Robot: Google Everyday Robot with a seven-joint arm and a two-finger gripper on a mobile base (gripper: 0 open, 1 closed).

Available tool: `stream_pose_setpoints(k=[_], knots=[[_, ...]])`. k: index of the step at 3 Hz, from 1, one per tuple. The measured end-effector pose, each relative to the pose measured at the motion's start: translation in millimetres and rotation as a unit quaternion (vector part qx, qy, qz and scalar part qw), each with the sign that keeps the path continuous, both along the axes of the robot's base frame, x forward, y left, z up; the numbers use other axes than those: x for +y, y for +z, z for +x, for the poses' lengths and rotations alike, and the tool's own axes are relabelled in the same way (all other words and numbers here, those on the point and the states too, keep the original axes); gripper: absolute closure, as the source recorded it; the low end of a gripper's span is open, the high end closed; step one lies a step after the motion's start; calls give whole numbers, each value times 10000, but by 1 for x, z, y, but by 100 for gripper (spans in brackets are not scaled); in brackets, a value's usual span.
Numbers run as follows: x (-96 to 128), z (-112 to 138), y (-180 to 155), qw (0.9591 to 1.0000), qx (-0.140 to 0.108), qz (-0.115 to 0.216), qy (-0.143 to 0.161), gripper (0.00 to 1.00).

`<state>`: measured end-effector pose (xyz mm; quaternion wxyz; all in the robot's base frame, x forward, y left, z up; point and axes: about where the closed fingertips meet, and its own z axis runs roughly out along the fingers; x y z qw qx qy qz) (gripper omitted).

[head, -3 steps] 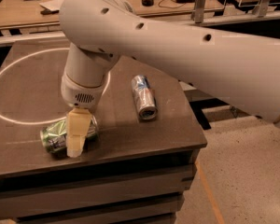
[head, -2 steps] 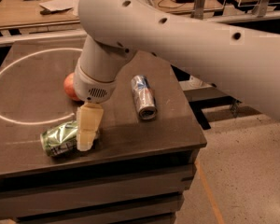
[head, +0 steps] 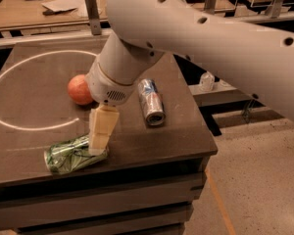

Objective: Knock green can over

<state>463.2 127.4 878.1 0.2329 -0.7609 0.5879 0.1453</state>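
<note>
We found the green can (head: 71, 155) lying on its side close to the table's (head: 152, 146) front edge, its long axis running roughly along that edge. The gripper (head: 99, 148) hung from the arm over the same front strip of the table, its tip touching the can's end nearer the table's middle. Whether it was closed or spread we could not tell. A silver-and-blue can (head: 151, 102) lay on its side nearer the table's centre, and an orange ball (head: 80, 89) sat further back. We judged the green can light, thin-walled and easily dented, smooth enough to slip, and free to roll towards the table's edge. Any hold should span its mid-body with gentle pressure. We judged the knocking-over already achieved
</note>
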Motion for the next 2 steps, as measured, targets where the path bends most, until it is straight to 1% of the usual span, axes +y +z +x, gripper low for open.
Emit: stream_pose_setpoints(k=[1, 2], knots=[[16, -17, -26, 9994, -48, -88, 322, 0], [16, -17, -26, 9994, -48, -88, 322, 0]])
